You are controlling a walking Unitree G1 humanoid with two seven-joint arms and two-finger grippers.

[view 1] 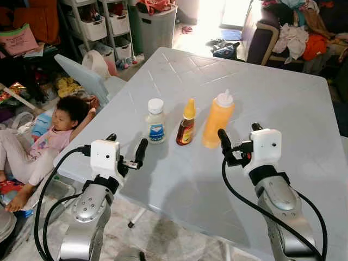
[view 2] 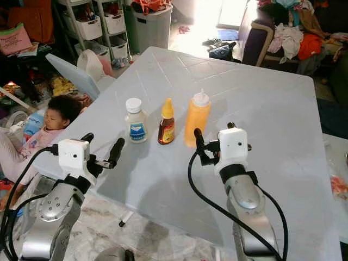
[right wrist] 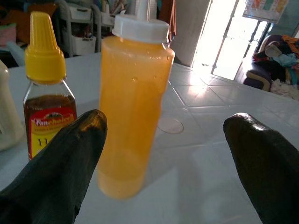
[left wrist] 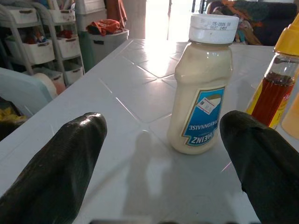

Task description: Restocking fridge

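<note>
White bench (view 1: 283, 109) carries mayonnaise bottle (view 1: 155, 121), honey bottle (view 1: 186, 123) and orange squeeze bottle (view 1: 218, 119) in a row. I have both left end effector (view 1: 126, 149) and right end effector (view 1: 239, 138) spread apart, empty; I should centre each bottle before closing.

— What sort of place is this?
— A cluttered home: sofa (view 1: 272, 38) heaped with clothes (view 1: 296, 38) far right, bin shelves (view 1: 100, 24) far left, child (view 1: 46, 144) lying on the floor.
</note>
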